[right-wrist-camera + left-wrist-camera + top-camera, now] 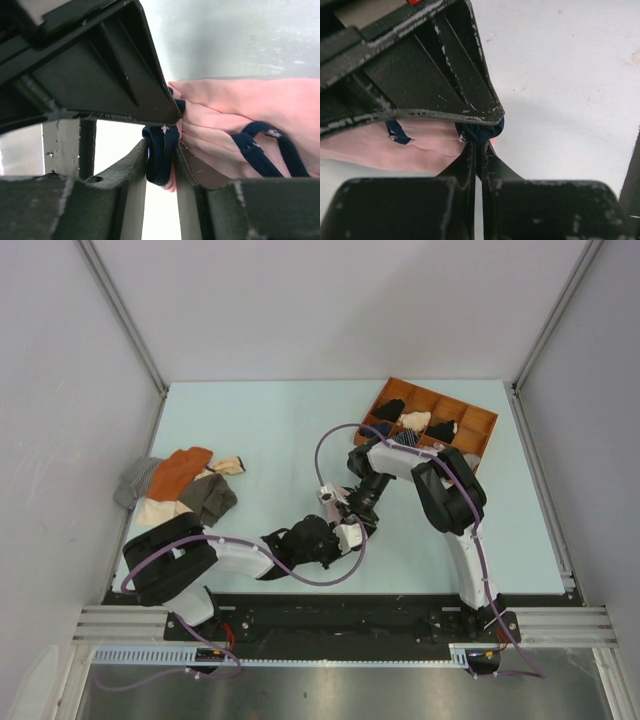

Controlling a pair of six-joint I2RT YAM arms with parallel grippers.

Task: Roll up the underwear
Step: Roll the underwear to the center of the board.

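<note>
The underwear [415, 147] is light pink with dark navy edging, bunched between my two grippers just above the table. In the left wrist view my left gripper [479, 143] is shut on a navy edge at one end of it. In the right wrist view my right gripper [162, 147] is slightly open around a folded navy band, and the pink fabric [245, 107] spreads to the right. In the top view the left gripper [343, 533] and right gripper [357, 508] meet near the table's front middle, and they hide the underwear.
A pile of cloths lies at the left edge: an orange cloth [180, 470], a beige-cream cloth [160, 511], a striped grey one [134, 481] and an olive one [211, 498]. An orange compartment tray [482, 423] with several rolled items stands at the back right.
</note>
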